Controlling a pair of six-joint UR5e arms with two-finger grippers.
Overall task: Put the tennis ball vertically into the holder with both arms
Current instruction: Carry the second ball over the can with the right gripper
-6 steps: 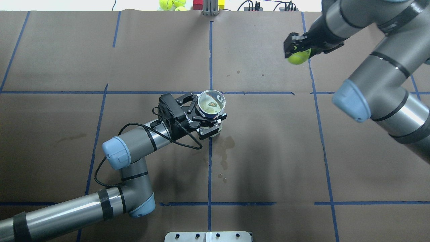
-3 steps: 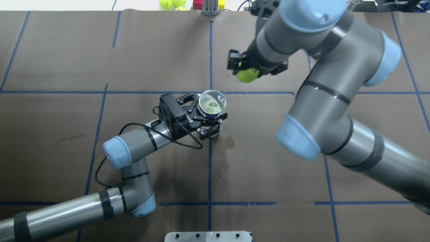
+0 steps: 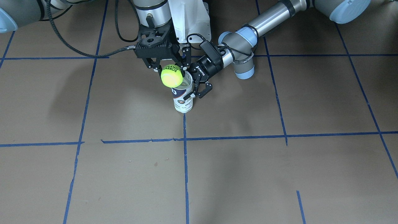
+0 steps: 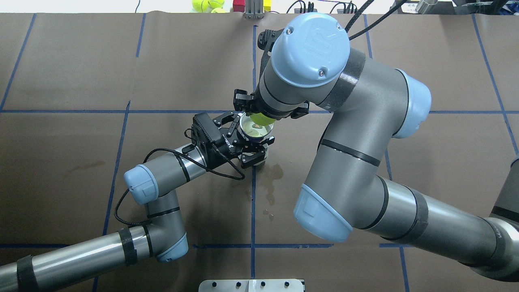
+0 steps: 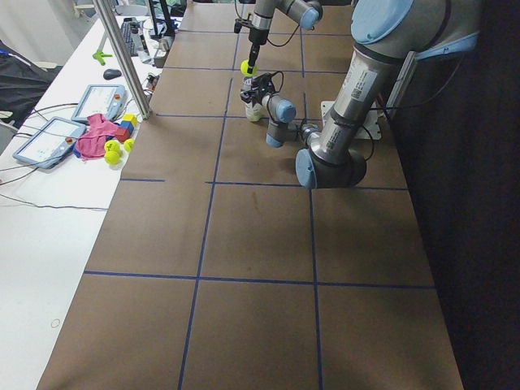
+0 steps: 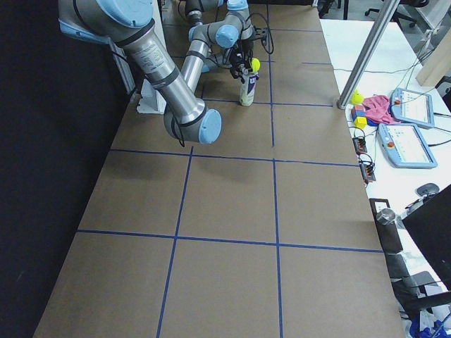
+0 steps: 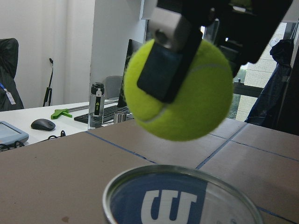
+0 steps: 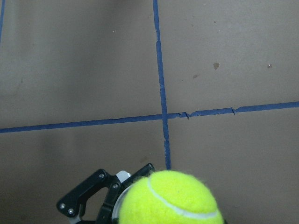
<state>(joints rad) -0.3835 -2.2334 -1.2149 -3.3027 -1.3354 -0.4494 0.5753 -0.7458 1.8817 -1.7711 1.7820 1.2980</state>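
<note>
Left pincer [image 3: 196,88] loosely around upright holder [image 3: 182,101] on tabletop [image 3: 279,171]; mouth open. Right pincer [image 3: 171,74] grasps tennis ball [image 3: 171,81], hanging just above that mouth, clear of rim.

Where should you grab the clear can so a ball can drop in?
Hold the can by its wall below the rim, from the side, where the left gripper is. It stands upright, mouth up, so that likely keeps the top free for the tennis ball.
</note>
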